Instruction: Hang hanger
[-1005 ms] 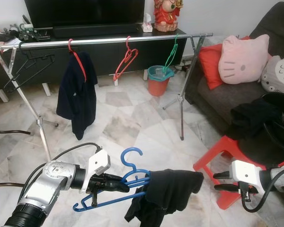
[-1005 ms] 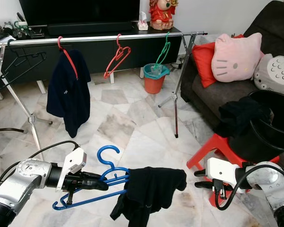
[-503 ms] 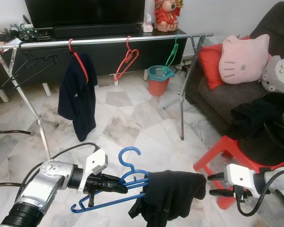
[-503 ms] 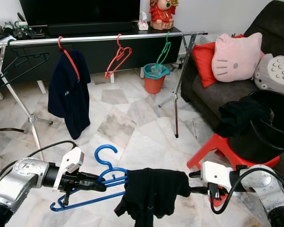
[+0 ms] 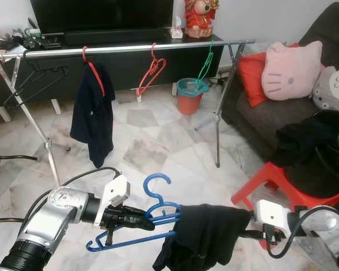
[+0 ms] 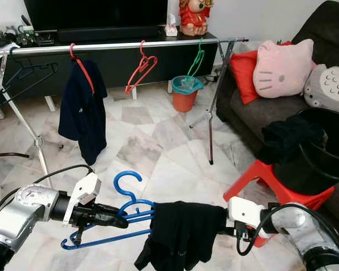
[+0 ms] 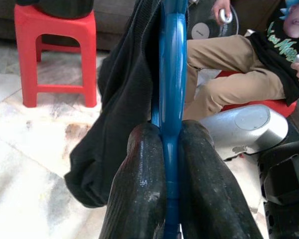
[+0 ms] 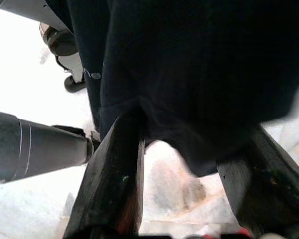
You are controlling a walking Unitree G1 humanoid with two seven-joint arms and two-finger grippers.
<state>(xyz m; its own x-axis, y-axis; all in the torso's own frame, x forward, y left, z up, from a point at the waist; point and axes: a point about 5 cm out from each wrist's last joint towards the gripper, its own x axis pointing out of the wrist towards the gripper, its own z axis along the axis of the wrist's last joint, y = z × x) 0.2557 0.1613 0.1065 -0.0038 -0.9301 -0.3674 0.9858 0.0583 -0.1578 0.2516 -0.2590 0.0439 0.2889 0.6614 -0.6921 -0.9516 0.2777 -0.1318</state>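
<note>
A blue hanger carries a black garment draped over its right end. My left gripper is shut on the hanger just below the hook; in the left wrist view the fingers pinch the blue bar. My right gripper is open at the garment's right edge. In the right wrist view its fingers stand wide apart either side of the hanging cloth. The silver clothes rail stands ahead across the room.
The rail holds black hangers, a dark shirt on a red hanger, a bare red hanger and a green one. A red stool, black bucket and sofa are on the right. A person sits nearby.
My right gripper has moved left from beside the red stool to the garment's edge. The left gripper keeps hold of the hanger, nearly still.
</note>
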